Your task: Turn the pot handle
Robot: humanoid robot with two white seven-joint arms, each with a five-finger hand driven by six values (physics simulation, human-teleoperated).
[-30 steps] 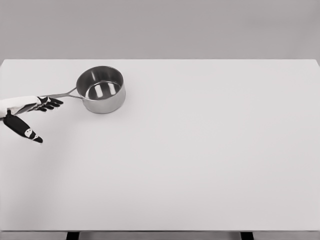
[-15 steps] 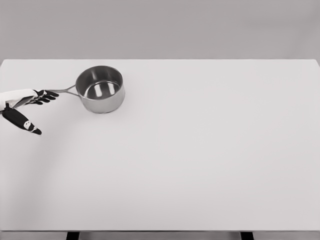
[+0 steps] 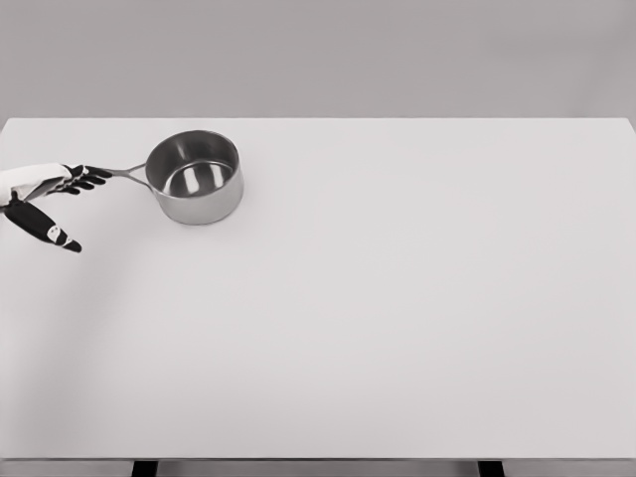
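A steel saucepan stands on the white table at the back left. Its thin handle points left and slightly away from me. My left hand comes in at the left edge, its black fingers stretched out against the handle's tip. The thumb hangs apart below them. The hand is open and nothing is clasped in it. The pot is empty inside. My right arm does not show.
The table's left edge runs just beside my left hand. The far edge lies a short way behind the pot, with a grey wall beyond.
My left hand has moved away from me along the left edge. The handle's tip has swung farther back with it, and the pot has shifted slightly left.
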